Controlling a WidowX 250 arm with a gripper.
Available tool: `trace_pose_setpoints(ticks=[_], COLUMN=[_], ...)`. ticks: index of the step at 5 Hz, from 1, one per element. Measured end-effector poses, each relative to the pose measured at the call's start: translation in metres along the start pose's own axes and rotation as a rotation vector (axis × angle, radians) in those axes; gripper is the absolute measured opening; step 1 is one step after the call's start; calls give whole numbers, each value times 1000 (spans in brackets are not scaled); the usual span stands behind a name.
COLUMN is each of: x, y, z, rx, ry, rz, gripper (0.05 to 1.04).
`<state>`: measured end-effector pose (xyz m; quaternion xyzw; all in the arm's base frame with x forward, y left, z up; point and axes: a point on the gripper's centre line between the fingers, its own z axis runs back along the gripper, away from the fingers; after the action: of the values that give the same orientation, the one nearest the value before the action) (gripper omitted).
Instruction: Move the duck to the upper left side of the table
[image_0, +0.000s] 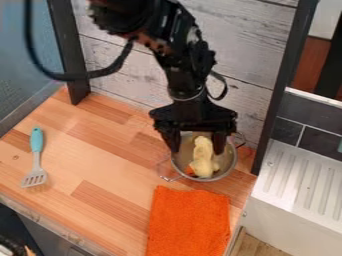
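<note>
Holding the black gripper (197, 149) over the metal pot (229, 163), with the fingers spread apart. Has the yellow duck (202, 159) inside the pot, toward the right of the wooden table (100, 155) in the camera view. Shows the orange cloth (189, 222) below the pot and the turquoise-handled spatula (37, 140) well apart, at left.

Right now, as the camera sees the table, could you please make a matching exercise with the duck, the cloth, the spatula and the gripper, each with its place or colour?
1. Duck
2. Cloth
3. Spatula
4. Gripper

A. orange all over
B. black, over the pot
C. in the pot
D. has a turquoise handle

Pairs: 1-C, 2-A, 3-D, 4-B
</note>
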<state>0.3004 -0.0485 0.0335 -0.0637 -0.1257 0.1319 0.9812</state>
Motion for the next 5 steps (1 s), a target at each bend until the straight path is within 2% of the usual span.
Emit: trace_pose_setpoints(ticks=[1,2,3,4,5], x=[8,11,7,7,4], y=[1,5,1,1,1], z=[-16,-32,-43,-49,-58], rx=[19,63,65,67,77], ry=[8,22,40,48,57], rz=[10,9,-3,-5,-12], gripper=[1001,1001,1001,954,666])
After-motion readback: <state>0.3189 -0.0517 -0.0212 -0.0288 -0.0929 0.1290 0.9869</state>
